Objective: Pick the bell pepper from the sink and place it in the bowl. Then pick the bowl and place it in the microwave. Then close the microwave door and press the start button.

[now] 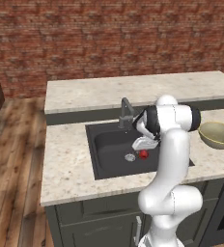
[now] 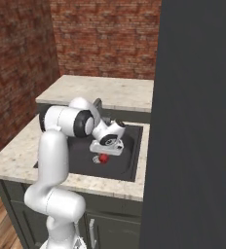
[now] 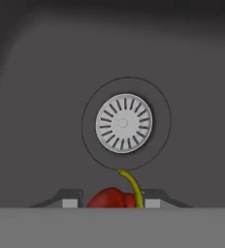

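Risk: slip of the bell pepper (image 3: 112,197); it is small, rounded and glossy, and could squirt out sideways if the fingers (image 3: 72,202) bear on its curved flanks off-centre.
Risk, second: the curved yellow-green stem (image 3: 132,186) lies by the right-hand finger in the hand view; a pad catching it instead of the flesh would give a weak hold, by my judgement.
Sink (image 1: 100,144): dark matte rectangular basin with smooth walls, set into a pale speckled stone counter (image 1: 65,164); grey angular faucet (image 1: 126,112) at the back rim.
Drain (image 3: 123,122): round, silver, slotted like spokes, just beside the pepper and easily nudged against.
Pepper, place: on the sink floor, beside the drain, between the two fingertips.
Gripper (image 3: 112,202): partway narrowed, fingers flanking the pepper; whether they already touch it I cannot tell.
Bowl (image 1: 219,135): round, olive-tan with a yellowish inside, smooth, on the counter right of the sink, well apart from the pepper.
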You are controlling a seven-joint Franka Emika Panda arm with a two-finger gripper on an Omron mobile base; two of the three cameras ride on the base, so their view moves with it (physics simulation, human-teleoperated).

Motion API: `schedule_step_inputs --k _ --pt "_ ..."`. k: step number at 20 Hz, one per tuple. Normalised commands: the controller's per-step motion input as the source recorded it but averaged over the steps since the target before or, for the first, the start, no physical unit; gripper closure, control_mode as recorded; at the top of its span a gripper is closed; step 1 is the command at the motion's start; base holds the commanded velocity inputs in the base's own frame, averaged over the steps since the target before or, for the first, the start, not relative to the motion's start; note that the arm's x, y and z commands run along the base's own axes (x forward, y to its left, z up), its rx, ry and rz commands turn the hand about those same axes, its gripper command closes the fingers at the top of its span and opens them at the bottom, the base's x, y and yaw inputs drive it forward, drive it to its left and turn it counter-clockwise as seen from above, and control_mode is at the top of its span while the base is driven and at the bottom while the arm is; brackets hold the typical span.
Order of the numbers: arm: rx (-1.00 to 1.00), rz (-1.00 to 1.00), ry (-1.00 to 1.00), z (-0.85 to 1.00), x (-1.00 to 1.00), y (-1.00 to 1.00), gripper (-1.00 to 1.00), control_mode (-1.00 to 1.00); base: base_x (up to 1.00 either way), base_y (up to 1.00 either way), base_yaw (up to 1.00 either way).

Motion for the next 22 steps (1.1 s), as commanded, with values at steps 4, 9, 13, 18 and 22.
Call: schedule_step_inputs --k 4,9,13,18,22 --pt "-0.01 0.00 -0.15 0.94 -0.42 0.00 1.00 -1.00 0.00 0.00 0.00" --pt "-0.13 0.00 -0.16 0.98 -0.28 0.00 1.00 -1.00 0.00 0.00 0.00" --pt "-0.25 0.00 -0.14 0.94 -0.31 -0.04 1.00 -1.00 0.00 0.00 0.00" --pt "-0.29 0.00 -0.09 0.91 -0.29 -0.21 1.00 -1.00 0.00 0.00 0.00" --pt "-0.17 0.00 -0.04 0.87 -0.29 -0.42 1.00 -1.00 0.00 0.00 0.00"
